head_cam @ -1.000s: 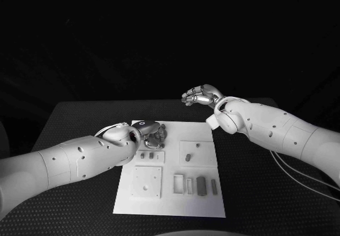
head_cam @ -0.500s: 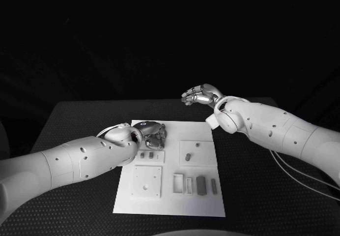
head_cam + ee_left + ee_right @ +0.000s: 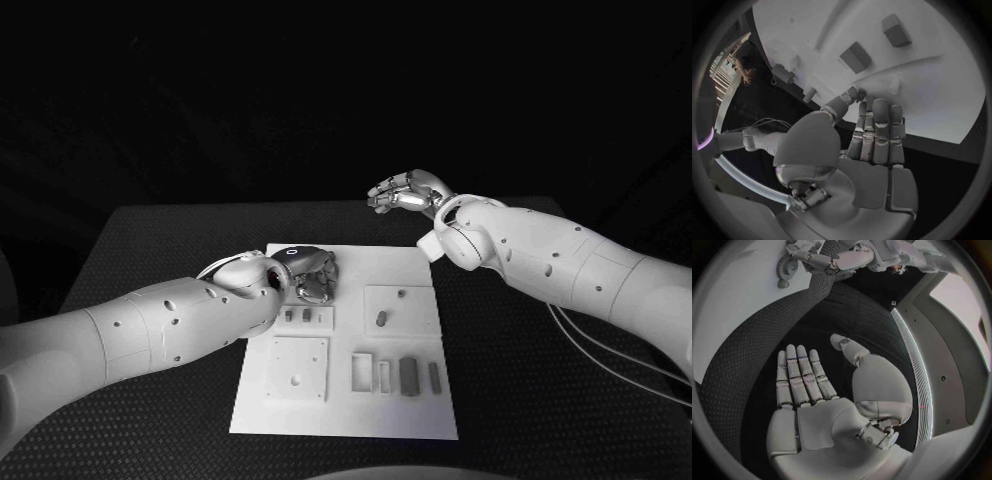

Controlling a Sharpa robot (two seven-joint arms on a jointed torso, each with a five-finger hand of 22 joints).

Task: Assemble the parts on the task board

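Observation:
The white task board (image 3: 397, 270) lies mid-table, and its bare face shows too in the left wrist view (image 3: 929, 95). Small grey parts stand in it: one in a square recess (image 3: 382, 320), two slim ones lower down (image 3: 411, 375), and two blocks (image 3: 856, 56) ahead of my left fingers. My left hand (image 3: 306, 275) hangs over the board's far-left corner, fingers curled and together (image 3: 876, 130), thumb tip against the first fingertip. Whether anything small sits between them I cannot tell. My right hand (image 3: 408, 193) is raised beyond the board's far edge, palm bare, fingers straight (image 3: 801, 380).
A white square block (image 3: 299, 368) and a slotted holder (image 3: 364, 372) sit on the board's near half. Black table (image 3: 173, 240) runs on both sides of the board. My right forearm (image 3: 548, 265) crosses above the table's right side.
My left hand has crept slightly right over the board's far-left corner. The right hand has stayed where it was.

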